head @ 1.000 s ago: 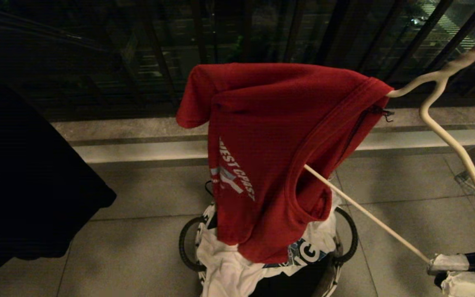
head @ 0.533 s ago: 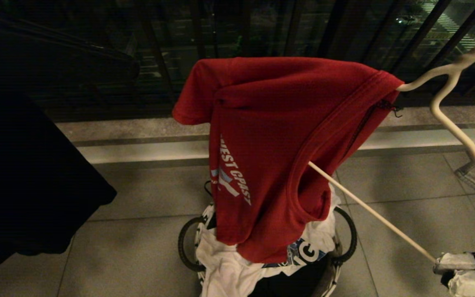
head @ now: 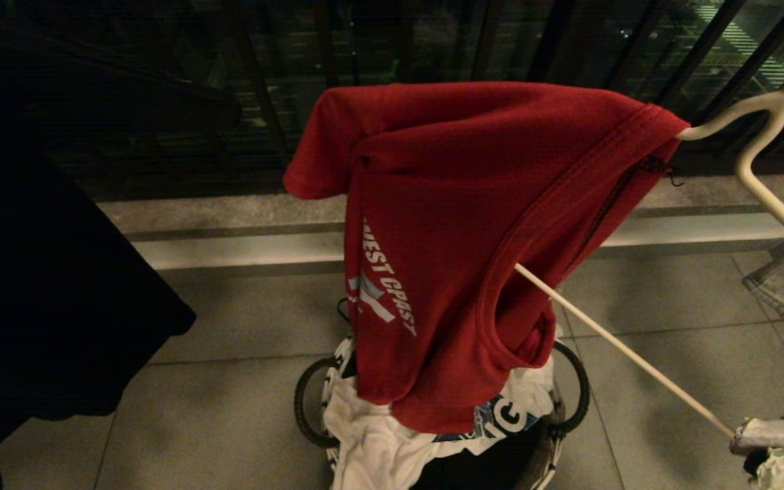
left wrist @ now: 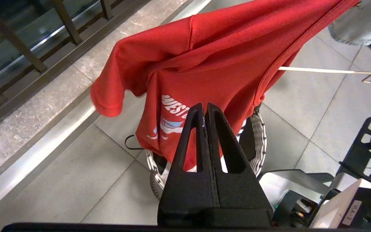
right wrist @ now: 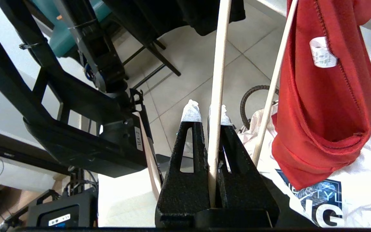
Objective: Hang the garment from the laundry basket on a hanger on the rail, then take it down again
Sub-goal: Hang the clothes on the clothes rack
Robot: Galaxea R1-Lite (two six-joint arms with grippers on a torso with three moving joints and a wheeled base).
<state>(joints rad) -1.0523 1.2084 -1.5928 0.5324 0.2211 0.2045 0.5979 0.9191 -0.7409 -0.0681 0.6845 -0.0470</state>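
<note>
I have the right gripper (right wrist: 206,117) pinching the thin cream-white wire hanger (head: 627,354) by one end, its white-taped fingers (head: 763,433) clamped on the straight bar at about four o'clock in the head view. Gripping the end rather than the middle leaves the bar free, and it runs up toward ten o'clock into the neck opening of the red short-sleeved T-shirt with white "WEST COAST" lettering (head: 446,238).

The shirt is draped over the far part of the hanger, one shoulder and sleeve sticking out at nine o'clock, while the collar seam is caught near the hanger's bend at two o'clock. I judge only one side is properly threaded; the other shoulder looks bunched, so the shirt hangs skewed with its lettering running diagonally.

I hold it directly above the small round laundry basket with the black-and-white patterned rim (head: 555,435) at six o'clock, so that if the fabric slips it falls back onto the white T-shirt (head: 378,442) lying there rather than on the grey floor tiles (head: 229,408).

The left gripper (left wrist: 204,108) has its black fingers pressed together on nothing; its wrist view shows it facing the shirt's printed front, apart from the cloth. I judge its next job is to pull the loose shoulder over the hanger's free end.

A dark garment (head: 58,306) hangs at nine o'clock, clear of the work.
</note>
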